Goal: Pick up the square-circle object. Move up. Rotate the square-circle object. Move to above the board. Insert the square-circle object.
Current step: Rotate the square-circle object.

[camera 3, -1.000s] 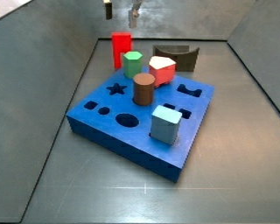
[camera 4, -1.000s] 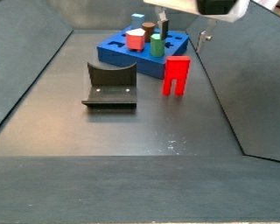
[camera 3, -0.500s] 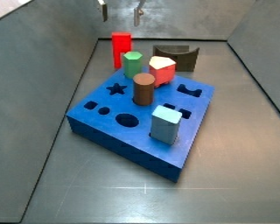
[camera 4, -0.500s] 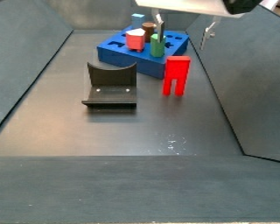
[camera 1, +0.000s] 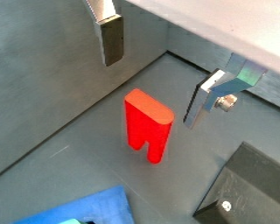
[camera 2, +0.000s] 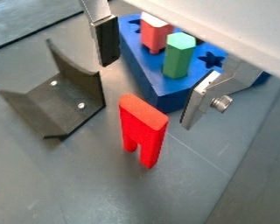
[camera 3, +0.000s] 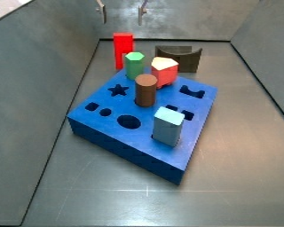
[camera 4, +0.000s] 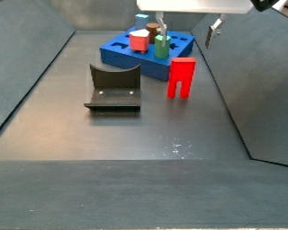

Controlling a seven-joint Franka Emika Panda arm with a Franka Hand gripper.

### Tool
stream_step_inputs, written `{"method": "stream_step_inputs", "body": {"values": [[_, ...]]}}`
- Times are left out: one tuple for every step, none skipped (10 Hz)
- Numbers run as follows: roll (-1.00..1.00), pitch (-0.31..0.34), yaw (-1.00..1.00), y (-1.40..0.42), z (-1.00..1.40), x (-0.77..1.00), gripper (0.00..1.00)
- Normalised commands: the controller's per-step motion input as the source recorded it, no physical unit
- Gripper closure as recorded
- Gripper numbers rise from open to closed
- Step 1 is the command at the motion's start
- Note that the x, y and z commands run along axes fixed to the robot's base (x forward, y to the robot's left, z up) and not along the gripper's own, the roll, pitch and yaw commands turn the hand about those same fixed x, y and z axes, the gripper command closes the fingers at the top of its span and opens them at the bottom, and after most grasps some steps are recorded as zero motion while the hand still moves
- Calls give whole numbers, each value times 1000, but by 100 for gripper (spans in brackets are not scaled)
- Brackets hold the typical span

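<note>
1. Since the earlier frame, the hand has stayed at the same height; only its fingertips are seen in a side view.
2. Spread wide, the hand holds nothing.
3. Directly beneath it, the tall bright-red flat-sided block stands upright on the table, at 12 o'clock of the thick blue slab with cut-out holes.

— Is there room around the square-circle object?
— Yes: the gripper hangs open above it, jaws wide apart. The fixture and the board flank it, neither touching; bare floor lies on the remaining sides.
</note>
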Motion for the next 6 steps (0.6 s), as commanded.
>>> {"method": "stream_step_inputs", "body": {"values": [[-5, 44, 225, -3, -16, 24, 0], [-5, 43, 99, 0, -1000, 0, 0], [-1, 19, 63, 3, -1000, 19, 0], [6, -5, 53, 4, -1000, 31, 0], [11, -10, 48, 3, -1000, 34, 0], [22, -20, 42, 2, -808, 35, 0]]}}
